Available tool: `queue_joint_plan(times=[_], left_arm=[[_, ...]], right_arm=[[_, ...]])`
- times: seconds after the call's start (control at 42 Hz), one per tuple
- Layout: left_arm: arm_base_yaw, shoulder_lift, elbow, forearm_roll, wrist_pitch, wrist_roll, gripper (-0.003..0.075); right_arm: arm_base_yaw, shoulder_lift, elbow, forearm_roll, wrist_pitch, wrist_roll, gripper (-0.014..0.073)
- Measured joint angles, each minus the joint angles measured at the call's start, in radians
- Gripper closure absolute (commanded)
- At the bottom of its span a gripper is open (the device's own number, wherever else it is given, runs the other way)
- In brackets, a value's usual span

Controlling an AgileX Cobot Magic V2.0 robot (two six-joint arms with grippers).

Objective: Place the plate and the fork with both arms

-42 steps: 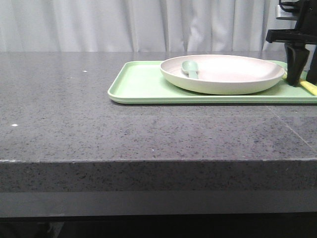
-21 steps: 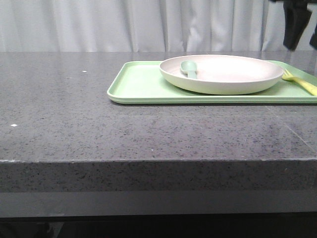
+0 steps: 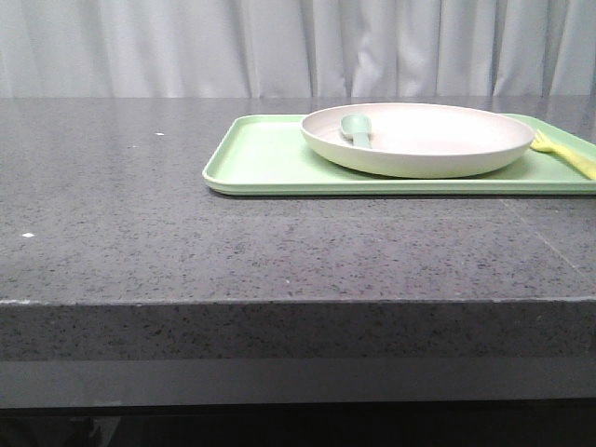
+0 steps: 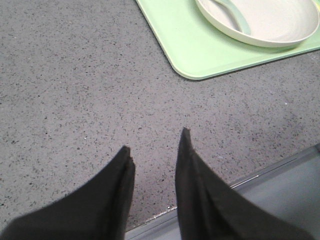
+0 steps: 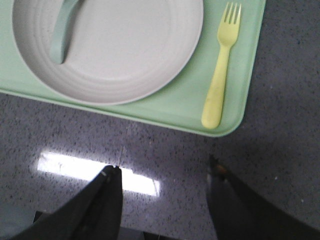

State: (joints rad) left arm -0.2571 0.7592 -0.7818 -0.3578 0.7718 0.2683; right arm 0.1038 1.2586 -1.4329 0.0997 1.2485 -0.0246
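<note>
1. The wide, shallow, round cream plate (image 3: 418, 138) with a raised rim sits on the rectangular light-green plastic tray (image 3: 265, 158), toward the tray's right part in the front view.
2. The small pale-yellow plastic fork (image 5: 221, 62) lies flat on the tray just beside the plate, on the plate's right side in the front view, not touching it; its tines point away from the robot and its handle end lies near the tray's rounded near corner.
3. A pale teal-green spoon (image 5: 62, 31) rests inside the plate on its left part, the handle slanting down the inner wall of the plate.
4. The tray lies flat on the dark grey speckled stone table (image 3: 140, 233), in its far right area.
5. The right gripper (image 5: 165, 172) hovers above bare table just in front of the tray's near edge; its 2 black fingers (image 5: 107, 200) stand wide apart with nothing between them, and the plate and fork lie beyond the tips.
6. The left gripper (image 4: 155, 140) hangs over bare table near the front edge, well apart from the tray's left near corner; its 2 dark fingers (image 4: 195, 195) are parted by a moderate gap and grasp nothing.
7. Neither arm shows in the front view, where a pale pleated curtain (image 3: 186, 47) hangs behind the table.
8. A bright rectangular reflection (image 5: 95, 172) glints on the table surface between the right gripper and the tray.
</note>
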Motion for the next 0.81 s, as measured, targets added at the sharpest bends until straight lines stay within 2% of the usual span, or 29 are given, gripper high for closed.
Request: queue_joint_plan(times=[0.19,0.452,0.809], left_arm=[[0.000,0.000,0.000,0.000,0.000,0.000,0.0512],[0.000,0.000,0.000,0.000,-0.009,0.000,0.0512],[0.000,0.004,0.000,0.047,-0.038,0.000,0.0512]], right_arm=[[0.000,-0.238,0.193,0.000,-0.049,-0.005,0.0180],[0.000,-0.526,0.456,0.000,-0.201,-0.007,0.0180],[0.000,-0.678,0.613,0.000,-0.264,-0.007,0.0180]])
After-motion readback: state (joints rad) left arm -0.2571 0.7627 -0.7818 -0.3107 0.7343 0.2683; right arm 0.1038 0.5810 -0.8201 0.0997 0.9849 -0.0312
